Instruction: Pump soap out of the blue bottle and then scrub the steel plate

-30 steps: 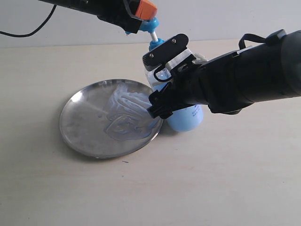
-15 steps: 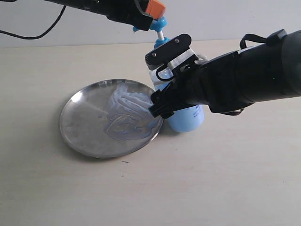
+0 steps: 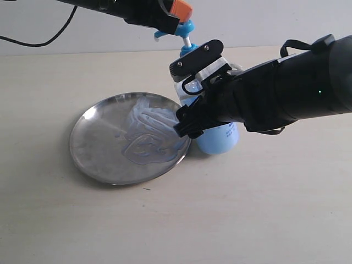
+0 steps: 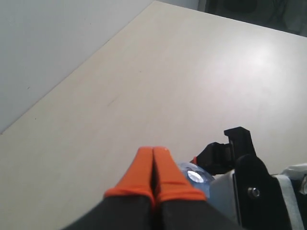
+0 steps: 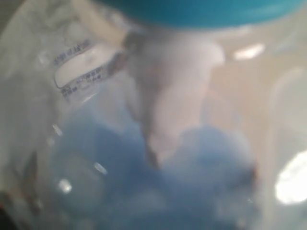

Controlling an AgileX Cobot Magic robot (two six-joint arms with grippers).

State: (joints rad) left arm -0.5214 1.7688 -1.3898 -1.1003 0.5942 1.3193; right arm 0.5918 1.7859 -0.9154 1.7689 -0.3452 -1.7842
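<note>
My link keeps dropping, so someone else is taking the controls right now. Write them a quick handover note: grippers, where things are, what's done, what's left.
The left gripper is shut, its orange tips at the pump head of the blue bottle. The white pump stem shows, so the head is up.
The right gripper is shut around the bottle's body, holding it right beside the steel plate.
Done: no soap pumped yet; the mess lies in pale blue smears on the side of the plate nearest the bottle.
Left: pumping soap, then scrubbing the plate. No scrubber is in view.
</note>
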